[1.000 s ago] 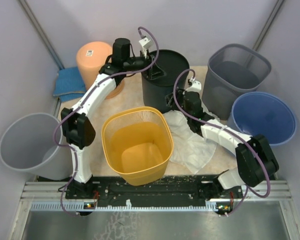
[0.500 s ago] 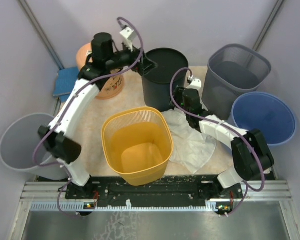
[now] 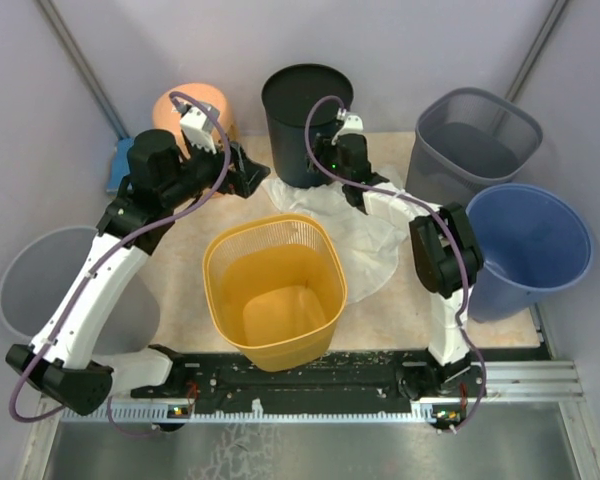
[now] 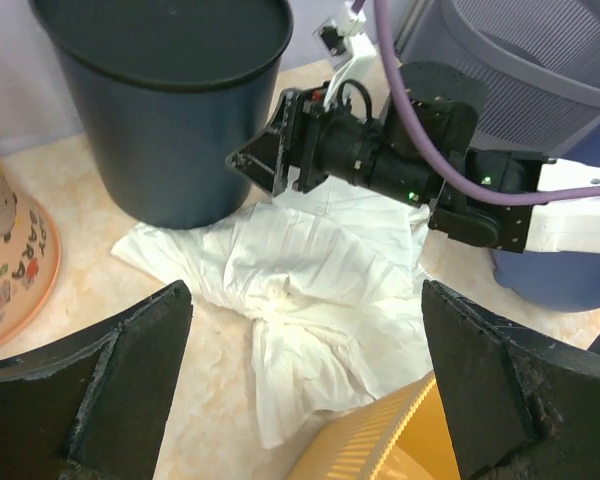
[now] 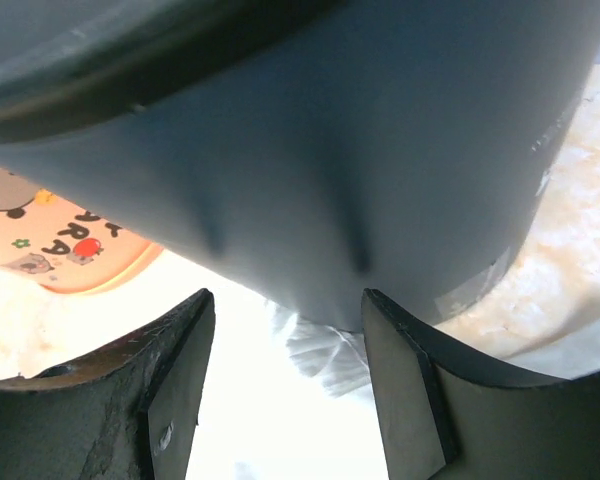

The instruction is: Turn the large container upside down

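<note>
Grey bin [image 3: 25,285] sits at the far left edge, partly under the left arm. A blue cloth [image 3: 117,165] lies behind it, and a peach bin [image 3: 185,105] stands beside that, bottom up, with printed lettering on its wall.

The left fingers [image 4: 110,380] are spread as wide as they go and hold nothing. They hang above the desk [image 3: 185,230], between the peach bin and the black bin [image 3: 302,110], and touch neither. In the left wrist view a crumpled white sheet [image 4: 300,270] lies in the gap between them.

A yellow basket [image 3: 230,300] stands mouth up at the front centre, near the arm bases.

The black bin is at the back centre of the desk, near the rear wall, standing on its narrow end with the wide rim on top. The white sheet's edge reaches its foot and spreads from there toward the right.

The right fingers [image 5: 170,400] are spread apart and pinch nothing. They point at the bin's lower side wall from the right, just beside it. Whether the tips touch the wall cannot be told. The wall fills the right wrist view, with two dark reflections of the fingers on it.

A grey mesh bin [image 3: 430,180] stands at the right rear, with a blue bin [image 3: 530,235] in front of it. Both are mouth up.
</note>
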`<state>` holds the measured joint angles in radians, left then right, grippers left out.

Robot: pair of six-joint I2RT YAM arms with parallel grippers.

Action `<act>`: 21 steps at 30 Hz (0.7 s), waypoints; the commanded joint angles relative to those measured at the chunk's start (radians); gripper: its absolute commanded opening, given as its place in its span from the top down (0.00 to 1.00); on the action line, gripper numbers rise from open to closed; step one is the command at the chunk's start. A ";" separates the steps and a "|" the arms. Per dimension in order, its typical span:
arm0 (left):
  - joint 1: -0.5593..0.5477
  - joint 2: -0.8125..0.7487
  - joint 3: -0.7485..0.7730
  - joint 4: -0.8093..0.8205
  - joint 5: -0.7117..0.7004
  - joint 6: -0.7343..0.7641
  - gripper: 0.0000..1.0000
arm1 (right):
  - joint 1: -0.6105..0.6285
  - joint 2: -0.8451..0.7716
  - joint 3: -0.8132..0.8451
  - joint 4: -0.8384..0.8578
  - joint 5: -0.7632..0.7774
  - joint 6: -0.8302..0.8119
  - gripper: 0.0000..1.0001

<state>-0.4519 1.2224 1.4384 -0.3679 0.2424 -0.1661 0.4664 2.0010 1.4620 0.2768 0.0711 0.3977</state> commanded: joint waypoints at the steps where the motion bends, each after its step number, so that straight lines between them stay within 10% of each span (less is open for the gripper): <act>1: 0.001 -0.055 -0.024 -0.031 -0.066 -0.042 0.00 | 0.001 -0.073 -0.005 0.061 -0.062 0.000 0.39; 21: 0.002 -0.030 -0.065 -0.024 -0.013 -0.045 0.00 | -0.004 -0.507 -0.442 -0.086 0.114 -0.095 0.38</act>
<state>-0.4519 1.1873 1.3811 -0.4015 0.2131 -0.2054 0.4664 1.6184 1.0016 0.2161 0.1349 0.3313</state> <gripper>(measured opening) 0.996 0.618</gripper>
